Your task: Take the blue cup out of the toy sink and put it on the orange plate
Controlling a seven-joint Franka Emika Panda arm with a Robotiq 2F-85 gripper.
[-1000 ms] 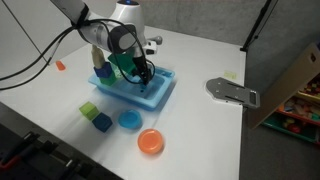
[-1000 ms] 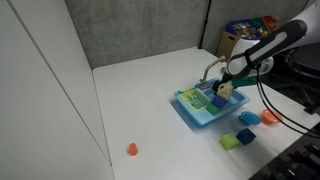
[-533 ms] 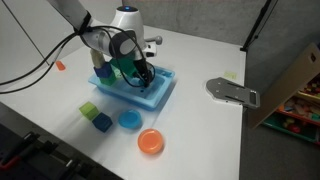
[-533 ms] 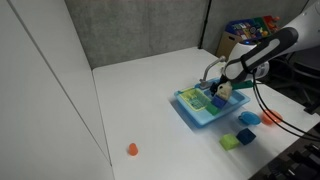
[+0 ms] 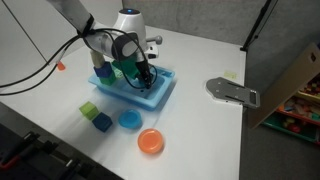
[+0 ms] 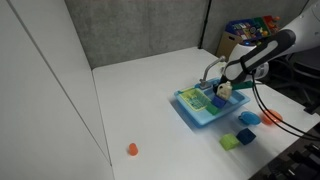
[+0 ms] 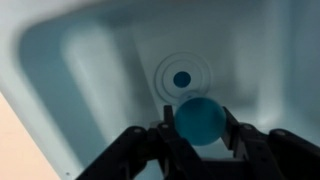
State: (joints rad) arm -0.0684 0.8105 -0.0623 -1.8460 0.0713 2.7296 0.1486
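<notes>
In the wrist view the blue cup stands on the floor of the toy sink, just in front of the drain. My gripper is lowered into the basin, one dark finger against each side of the cup, shut on it. Both exterior views show the gripper reaching down into the light blue sink, where the cup itself is hidden. The orange plate lies bare on the table in front of the sink.
A flat blue dish, a blue cube and a green block lie between the sink and the table's front edge. A small orange cone sits apart. A grey metal fixture lies near the table's edge.
The jaws have closed in from wide open onto the blue cup. The arm has hardly shifted over the sink.
</notes>
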